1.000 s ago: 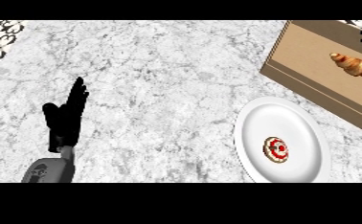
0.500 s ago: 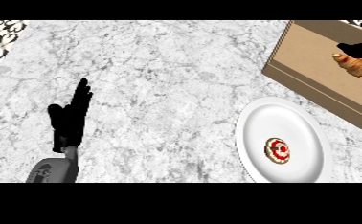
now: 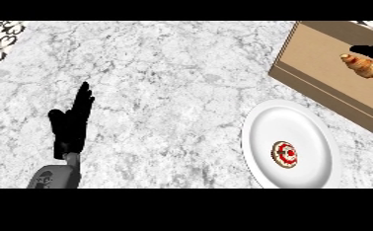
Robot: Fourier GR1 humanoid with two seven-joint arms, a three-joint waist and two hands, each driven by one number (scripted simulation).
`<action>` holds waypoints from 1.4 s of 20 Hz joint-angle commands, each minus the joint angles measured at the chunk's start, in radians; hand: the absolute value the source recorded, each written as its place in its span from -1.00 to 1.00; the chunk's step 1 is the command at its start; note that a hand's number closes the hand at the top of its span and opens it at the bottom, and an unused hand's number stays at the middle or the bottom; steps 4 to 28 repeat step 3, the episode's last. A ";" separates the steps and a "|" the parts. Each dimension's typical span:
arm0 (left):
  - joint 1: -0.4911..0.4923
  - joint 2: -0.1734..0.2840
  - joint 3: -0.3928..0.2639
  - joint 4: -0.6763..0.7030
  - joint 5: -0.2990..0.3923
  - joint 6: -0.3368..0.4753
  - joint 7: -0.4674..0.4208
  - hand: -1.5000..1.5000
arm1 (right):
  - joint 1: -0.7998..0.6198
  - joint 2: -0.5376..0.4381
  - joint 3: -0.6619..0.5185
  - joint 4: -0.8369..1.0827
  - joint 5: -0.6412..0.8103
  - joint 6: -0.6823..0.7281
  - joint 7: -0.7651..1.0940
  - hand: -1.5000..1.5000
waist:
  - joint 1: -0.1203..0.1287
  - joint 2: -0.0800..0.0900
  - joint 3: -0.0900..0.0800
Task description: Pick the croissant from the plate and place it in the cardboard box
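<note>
The croissant [image 3: 357,65] lies inside the cardboard box [image 3: 315,62] at the right edge of the head view. Only a small black part of my right hand [image 3: 362,51] shows there, just above the croissant and touching or nearly touching it. Its grip is hidden by the picture's edge. The white plate [image 3: 275,122] sits in front of the box at the lower right, with no croissant on it. My left hand [image 3: 70,121] rests open at the lower left, fingers pointing up, far from both plate and box.
A small red and white tart [image 3: 285,154] sits on the plate. A black and white patterned object [image 3: 7,33] shows at the top left corner. Marble counter [image 3: 167,87] stretches between the left hand and the plate.
A black part of my right hand has come into view at the right edge above the croissant. The croissant, plate and left hand have hardly moved.
</note>
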 commanded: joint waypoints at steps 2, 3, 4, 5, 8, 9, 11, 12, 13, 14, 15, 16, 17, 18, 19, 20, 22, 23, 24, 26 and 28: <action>-0.013 0.007 0.008 -0.007 0.007 -0.013 0.027 0.00 | -0.037 -0.062 -0.106 0.076 -0.127 0.070 -0.013 -1.00 | -0.006 -0.004 -0.001; 0.021 0.029 0.016 -0.042 0.015 -0.028 0.030 0.00 | 0.018 -0.115 -0.139 0.081 -0.153 0.101 -0.053 -1.00 | -0.009 -0.006 0.000; 0.021 0.029 0.016 -0.042 0.015 -0.028 0.030 0.00 | 0.018 -0.115 -0.139 0.081 -0.153 0.101 -0.053 -1.00 | -0.009 -0.006 0.000; 0.021 0.029 0.016 -0.042 0.015 -0.028 0.030 0.00 | 0.018 -0.115 -0.139 0.081 -0.153 0.101 -0.053 -1.00 | -0.009 -0.006 0.000; 0.021 0.029 0.016 -0.042 0.015 -0.028 0.030 0.00 | 0.018 -0.115 -0.139 0.081 -0.153 0.101 -0.053 -1.00 | -0.009 -0.006 0.000; 0.021 0.029 0.016 -0.042 0.015 -0.028 0.030 0.00 | 0.018 -0.115 -0.139 0.081 -0.153 0.101 -0.053 -1.00 | -0.009 -0.006 0.000; 0.021 0.029 0.016 -0.042 0.015 -0.028 0.030 0.00 | 0.018 -0.115 -0.139 0.081 -0.153 0.101 -0.053 -1.00 | -0.009 -0.006 0.000; 0.021 0.029 0.016 -0.042 0.015 -0.028 0.030 0.00 | 0.018 -0.115 -0.139 0.081 -0.153 0.101 -0.053 -1.00 | -0.009 -0.006 0.000; 0.021 0.029 0.016 -0.042 0.015 -0.028 0.030 0.00 | 0.018 -0.115 -0.139 0.081 -0.153 0.101 -0.053 -1.00 | -0.009 -0.006 0.000; 0.021 0.029 0.016 -0.042 0.015 -0.028 0.030 0.00 | 0.018 -0.115 -0.139 0.081 -0.153 0.101 -0.053 -1.00 | -0.009 -0.006 0.000; 0.021 0.029 0.016 -0.042 0.015 -0.028 0.030 0.00 | 0.018 -0.115 -0.139 0.081 -0.153 0.101 -0.053 -1.00 | -0.009 -0.006 0.000; 0.021 0.029 0.016 -0.042 0.015 -0.028 0.030 0.00 | 0.018 -0.115 -0.139 0.081 -0.153 0.101 -0.053 -1.00 | -0.009 -0.006 0.000; 0.021 0.029 0.016 -0.042 0.015 -0.028 0.030 0.00 | 0.018 -0.115 -0.139 0.081 -0.153 0.101 -0.053 -1.00 | -0.009 -0.006 0.000; 0.021 0.029 0.016 -0.042 0.015 -0.028 0.030 0.00 | 0.018 -0.115 -0.139 0.081 -0.153 0.101 -0.053 -1.00 | -0.009 -0.006 0.000; 0.021 0.029 0.016 -0.042 0.015 -0.028 0.030 0.00 | 0.018 -0.115 -0.139 0.081 -0.153 0.101 -0.053 -1.00 | -0.009 -0.006 0.000; 0.021 0.029 0.016 -0.042 0.015 -0.028 0.030 0.00 | 0.018 -0.115 -0.139 0.081 -0.153 0.101 -0.053 -1.00 | -0.009 -0.006 0.000; 0.021 0.029 0.016 -0.042 0.015 -0.028 0.030 0.00 | 0.018 -0.115 -0.139 0.081 -0.153 0.101 -0.053 -1.00 | -0.009 -0.006 0.000; 0.021 0.029 0.016 -0.042 0.015 -0.028 0.030 0.00 | 0.018 -0.115 -0.139 0.081 -0.153 0.101 -0.053 -1.00 | -0.009 -0.006 0.000; 0.021 0.029 0.016 -0.042 0.015 -0.028 0.030 0.00 | 0.018 -0.115 -0.139 0.081 -0.153 0.101 -0.053 -1.00 | -0.009 -0.006 0.000; 0.021 0.029 0.016 -0.042 0.015 -0.028 0.030 0.00 | 0.018 -0.115 -0.139 0.081 -0.153 0.101 -0.053 -1.00 | -0.009 -0.006 0.000; 0.021 0.029 0.016 -0.042 0.015 -0.028 0.030 0.00 | 0.018 -0.115 -0.139 0.081 -0.153 0.101 -0.053 -1.00 | -0.009 -0.006 0.000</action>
